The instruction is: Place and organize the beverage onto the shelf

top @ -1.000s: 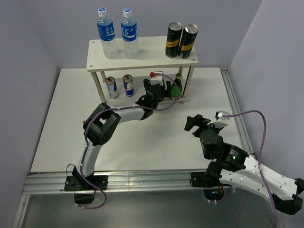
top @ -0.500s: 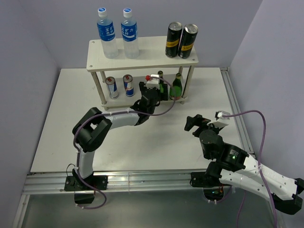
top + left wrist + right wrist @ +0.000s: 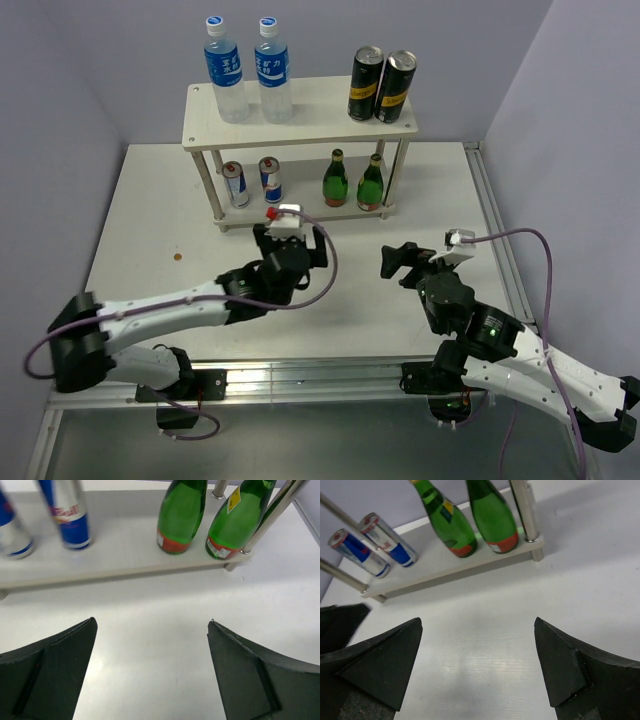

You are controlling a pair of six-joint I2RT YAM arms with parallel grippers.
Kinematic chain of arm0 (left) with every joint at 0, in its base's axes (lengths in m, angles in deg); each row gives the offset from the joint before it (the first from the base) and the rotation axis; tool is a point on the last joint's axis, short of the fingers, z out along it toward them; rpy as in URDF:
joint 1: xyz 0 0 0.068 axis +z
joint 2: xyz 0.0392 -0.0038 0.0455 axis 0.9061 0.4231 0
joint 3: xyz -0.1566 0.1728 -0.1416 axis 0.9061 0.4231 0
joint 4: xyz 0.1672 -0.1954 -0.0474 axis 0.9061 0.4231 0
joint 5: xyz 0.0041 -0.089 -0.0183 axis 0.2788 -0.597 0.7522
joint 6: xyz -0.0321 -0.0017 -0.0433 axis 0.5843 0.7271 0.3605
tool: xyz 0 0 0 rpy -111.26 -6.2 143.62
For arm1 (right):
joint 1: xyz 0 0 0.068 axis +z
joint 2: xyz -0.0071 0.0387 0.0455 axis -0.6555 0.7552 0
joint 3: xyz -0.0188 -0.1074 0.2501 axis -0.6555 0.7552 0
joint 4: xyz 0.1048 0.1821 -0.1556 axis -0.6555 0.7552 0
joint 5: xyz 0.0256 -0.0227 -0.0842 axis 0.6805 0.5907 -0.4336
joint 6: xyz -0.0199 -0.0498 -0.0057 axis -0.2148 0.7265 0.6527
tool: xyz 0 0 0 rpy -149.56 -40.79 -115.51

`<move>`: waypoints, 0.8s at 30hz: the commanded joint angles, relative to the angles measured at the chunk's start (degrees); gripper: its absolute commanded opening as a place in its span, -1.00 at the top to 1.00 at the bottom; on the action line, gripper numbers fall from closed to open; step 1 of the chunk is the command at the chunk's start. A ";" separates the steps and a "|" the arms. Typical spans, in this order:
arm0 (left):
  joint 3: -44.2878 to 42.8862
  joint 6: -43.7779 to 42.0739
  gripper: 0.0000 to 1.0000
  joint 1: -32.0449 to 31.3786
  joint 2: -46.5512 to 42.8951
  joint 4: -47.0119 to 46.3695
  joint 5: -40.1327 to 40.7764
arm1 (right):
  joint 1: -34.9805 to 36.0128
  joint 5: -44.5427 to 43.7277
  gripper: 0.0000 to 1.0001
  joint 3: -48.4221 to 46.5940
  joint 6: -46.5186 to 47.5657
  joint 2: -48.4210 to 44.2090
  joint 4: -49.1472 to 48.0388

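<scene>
The left pincer and the right pincer both gape wide and empty. Ahead of the left pincer stands the shelf, with green bottles ahead to its right.

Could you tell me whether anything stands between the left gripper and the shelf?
Nothing visible does: only bare table separates the open left gripper from the shelf, whose lower board holds two green bottles and two cans.
</scene>
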 commanded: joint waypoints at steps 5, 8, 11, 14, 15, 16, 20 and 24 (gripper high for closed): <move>-7.48 14.21 -0.99 -7.33 -25.46 39.33 13.80 | 0.42 2.94 -1.00 -12.02 7.86 2.39 -4.53; -8.19 9.50 -0.99 -7.42 -31.54 38.83 16.35 | 0.42 1.01 -1.00 -15.90 11.72 3.45 -6.63; -9.15 8.41 -0.99 -7.42 -34.37 40.38 19.16 | 0.34 0.39 -1.00 -19.60 13.14 4.85 -6.64; -10.92 8.95 -0.99 -7.42 -35.43 41.81 19.78 | 0.42 0.30 -1.00 -21.63 13.50 5.82 -5.86; -10.83 8.94 -0.99 -7.42 -35.69 42.07 20.04 | 0.42 0.21 -1.00 -21.81 13.50 5.83 -5.85; -10.83 9.21 -0.99 -7.42 -35.87 42.24 20.22 | 0.42 0.12 -1.00 -21.90 13.58 5.83 -5.59; -10.21 8.95 -0.99 -7.59 -36.66 41.63 20.31 | 0.42 -0.49 -1.00 -21.37 13.58 5.04 -5.50; -10.56 9.73 -0.99 -7.68 -36.49 42.59 21.18 | 0.34 -0.76 -1.00 -21.46 13.76 4.77 -5.24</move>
